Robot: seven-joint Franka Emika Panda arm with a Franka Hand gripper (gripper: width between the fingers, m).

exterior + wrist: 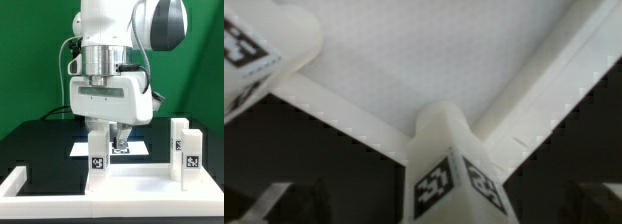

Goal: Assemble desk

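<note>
The desk slab [140,181], white with a raised rim, lies at the front of the black table. A white leg [98,158] with a square marker stands upright on its corner at the exterior view's left. Another leg [186,150] stands at the right. My gripper [108,136] hangs straight over the left leg, open. In the wrist view that leg [448,150] rises between my dark fingers [256,202], which stand wide apart and clear of it. The slab's inner face [420,60] fills the view behind it. A further leg [260,40] shows at the edge.
The marker board [132,148] lies flat on the black table behind the slab. A white frame [14,181] borders the table at the exterior view's left. Green backdrop walls surround the scene.
</note>
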